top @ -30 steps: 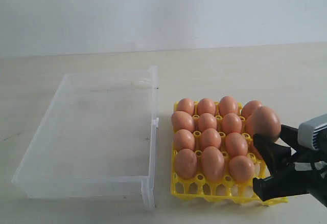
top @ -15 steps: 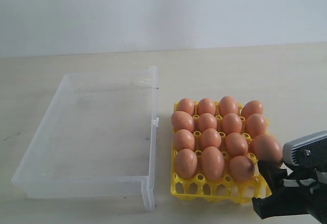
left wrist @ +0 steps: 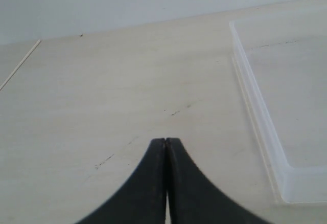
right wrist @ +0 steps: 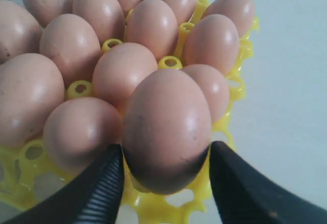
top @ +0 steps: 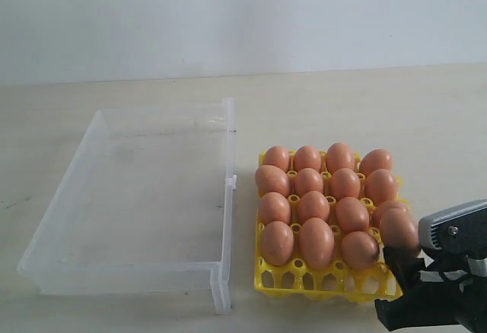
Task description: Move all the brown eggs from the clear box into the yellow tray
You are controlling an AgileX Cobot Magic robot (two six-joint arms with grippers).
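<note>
Currently the last brown egg (right wrist: 166, 127) is clamped by the right fingers (right wrist: 99, 188) low over a corner of the yellow tray (top: 304, 283); left fingers (left wrist: 150, 183) are pressed together, empty, near the empty clear box (top: 227, 188). If dropped off-centre, the neighbouring egg (right wrist: 82, 132) could be cracked.

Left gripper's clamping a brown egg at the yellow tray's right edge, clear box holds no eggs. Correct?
No: the right gripper, not the left gripper, clamps that smooth orange-brown egg at the bright yellow plastic lattice tray's edge; the right wrist view shows it. The transparent plastic box indeed holds no eggs.
</note>
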